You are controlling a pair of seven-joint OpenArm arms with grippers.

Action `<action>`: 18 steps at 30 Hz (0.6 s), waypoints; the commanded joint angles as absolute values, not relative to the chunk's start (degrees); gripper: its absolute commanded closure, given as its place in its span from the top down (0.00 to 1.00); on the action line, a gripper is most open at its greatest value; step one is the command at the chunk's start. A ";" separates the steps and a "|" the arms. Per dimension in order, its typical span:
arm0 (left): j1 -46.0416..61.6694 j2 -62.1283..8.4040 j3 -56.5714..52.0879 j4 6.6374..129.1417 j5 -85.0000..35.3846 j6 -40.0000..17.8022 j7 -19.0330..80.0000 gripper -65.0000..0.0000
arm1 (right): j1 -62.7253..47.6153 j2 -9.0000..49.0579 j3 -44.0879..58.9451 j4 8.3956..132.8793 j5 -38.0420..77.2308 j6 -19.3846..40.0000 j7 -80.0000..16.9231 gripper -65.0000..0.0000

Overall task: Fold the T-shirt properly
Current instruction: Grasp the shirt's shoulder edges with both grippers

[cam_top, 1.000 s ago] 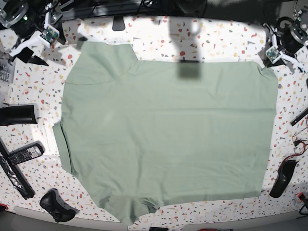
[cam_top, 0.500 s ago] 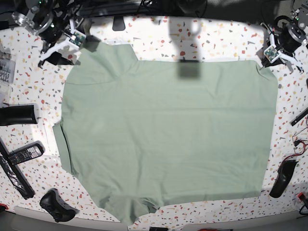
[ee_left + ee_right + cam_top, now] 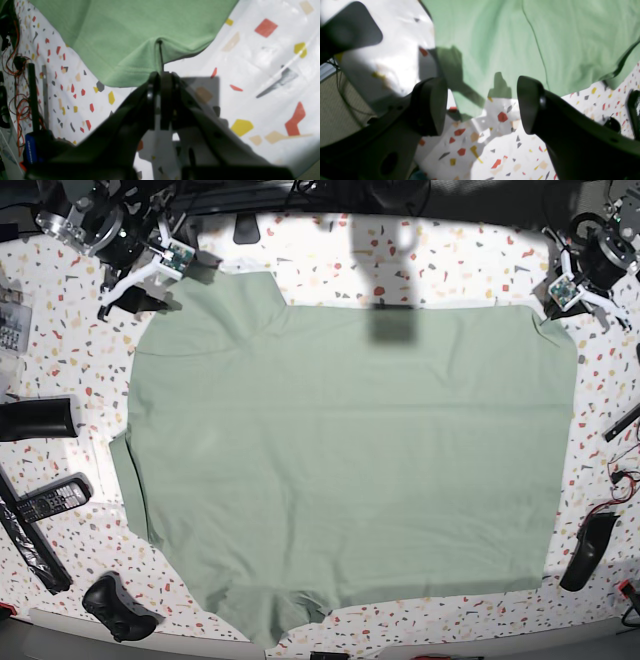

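The T-shirt (image 3: 350,450) lies spread flat across the speckled table, pale sage green, with a sleeve at the top left and another at the bottom. My left gripper (image 3: 546,306) sits at the shirt's top right corner. In the left wrist view that gripper (image 3: 161,75) is shut on the hem of the T-shirt (image 3: 130,30), and the cloth puckers just above the tips. My right gripper (image 3: 140,292) hovers at the top left sleeve. In the right wrist view it (image 3: 480,105) is open, its fingers (image 3: 430,105) apart over the edge of the T-shirt (image 3: 507,37), holding nothing.
On the left of the table lie a black cylinder (image 3: 38,418), a remote (image 3: 48,500), a long black strip (image 3: 30,545) and a game controller (image 3: 120,608). A black object (image 3: 586,550) and loose wires (image 3: 622,480) sit at the right edge.
My right arm has swung in from the far top-left corner to the shirt's top left sleeve, still open. The left gripper has stayed at the top right corner.
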State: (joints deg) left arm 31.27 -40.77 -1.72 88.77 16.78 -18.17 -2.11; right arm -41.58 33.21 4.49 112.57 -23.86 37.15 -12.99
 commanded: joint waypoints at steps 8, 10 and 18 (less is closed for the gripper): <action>31.22 -41.78 -2.20 89.62 16.43 -17.56 -3.09 0.00 | -40.84 33.95 4.80 108.66 -23.44 36.47 -10.92 0.64; 31.24 -41.78 -2.20 89.62 16.43 -17.56 -3.11 0.00 | -39.77 33.95 4.80 106.21 -23.42 35.44 -8.25 0.64; 31.24 -41.78 -2.20 89.62 16.43 -17.56 -3.11 0.00 | -38.79 33.95 4.80 103.90 -23.42 35.33 -5.52 0.24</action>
State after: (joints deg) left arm 31.24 -40.77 -1.72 88.77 16.78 -18.20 -2.13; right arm -38.72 33.17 4.47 103.37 -23.05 35.79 -5.63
